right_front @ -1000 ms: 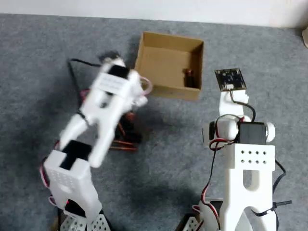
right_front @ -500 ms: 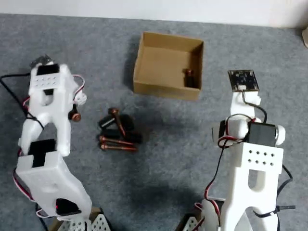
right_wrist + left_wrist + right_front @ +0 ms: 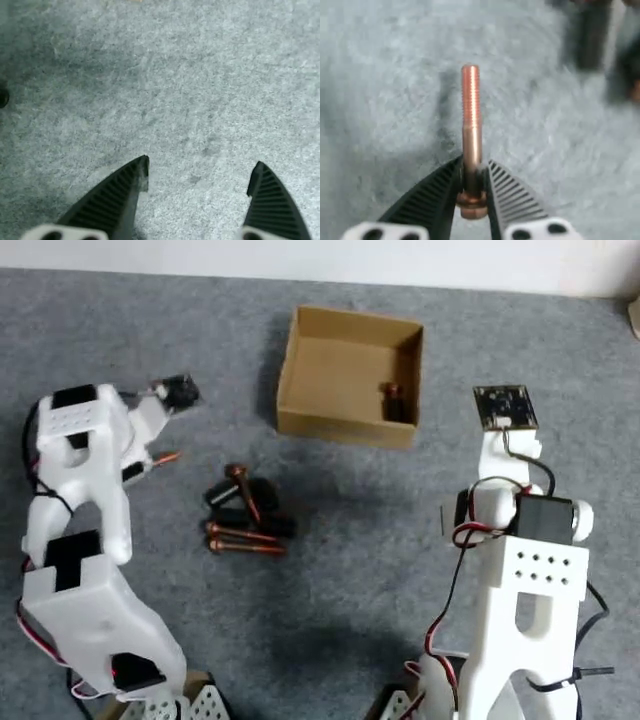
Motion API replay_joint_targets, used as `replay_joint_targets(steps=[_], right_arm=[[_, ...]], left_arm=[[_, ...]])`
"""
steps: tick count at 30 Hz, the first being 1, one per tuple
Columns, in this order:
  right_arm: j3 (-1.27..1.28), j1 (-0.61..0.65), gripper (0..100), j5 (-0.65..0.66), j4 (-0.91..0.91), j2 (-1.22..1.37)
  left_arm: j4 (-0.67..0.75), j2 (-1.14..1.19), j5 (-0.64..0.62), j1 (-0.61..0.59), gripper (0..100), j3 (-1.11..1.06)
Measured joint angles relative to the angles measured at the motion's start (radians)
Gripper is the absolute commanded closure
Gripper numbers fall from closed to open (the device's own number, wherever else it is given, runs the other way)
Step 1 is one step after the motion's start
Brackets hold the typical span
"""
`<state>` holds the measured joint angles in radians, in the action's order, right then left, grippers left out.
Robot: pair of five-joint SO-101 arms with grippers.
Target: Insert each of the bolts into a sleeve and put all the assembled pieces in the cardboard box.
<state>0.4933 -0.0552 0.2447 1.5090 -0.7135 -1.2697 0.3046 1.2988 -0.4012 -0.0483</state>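
The left end effector (image 3: 472, 167) is pinching a copper bolt (image 3: 471, 115) just above its head, with the threaded shank pointing out past the fingers over the grey tabletop (image 3: 380, 100). The right end effector (image 3: 200, 167) hangs over the tabletop with its fingers spread wide. Other bolts (image 3: 243, 538) and black sleeves (image 3: 250, 492) lie heaped between the left arm and the cardboard box (image 3: 345, 427), where one assembled piece (image 3: 392, 400) sits against the wall on the right arm's side.
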Motion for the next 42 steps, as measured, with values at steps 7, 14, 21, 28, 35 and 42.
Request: replay_joint_targets(steps=[7,14,21,28,35,42], right_arm=[[0.123,0.000,70.3,0.003,-0.075,-0.002],[0.183,-0.003,70.3,0.037,-0.112,0.000],[0.187,-0.002,70.3,0.037,-0.115,0.000],[0.189,-0.002,70.3,0.037,-0.115,0.000],[0.190,-0.002,70.3,0.037,-0.115,0.000],[0.192,-0.002,70.3,0.040,-0.115,0.000]], left_arm=[[-0.002,0.000,0.017,-0.006,99,0.000],[0.005,0.000,-0.012,-0.017,77,0.000],[0.021,0.000,-0.147,-0.020,77,0.034],[-0.087,0.000,-0.856,-0.025,79,0.239],[-0.344,0.002,-1.832,0.072,79,0.344],[-0.377,0.044,-2.391,0.109,79,0.279]])
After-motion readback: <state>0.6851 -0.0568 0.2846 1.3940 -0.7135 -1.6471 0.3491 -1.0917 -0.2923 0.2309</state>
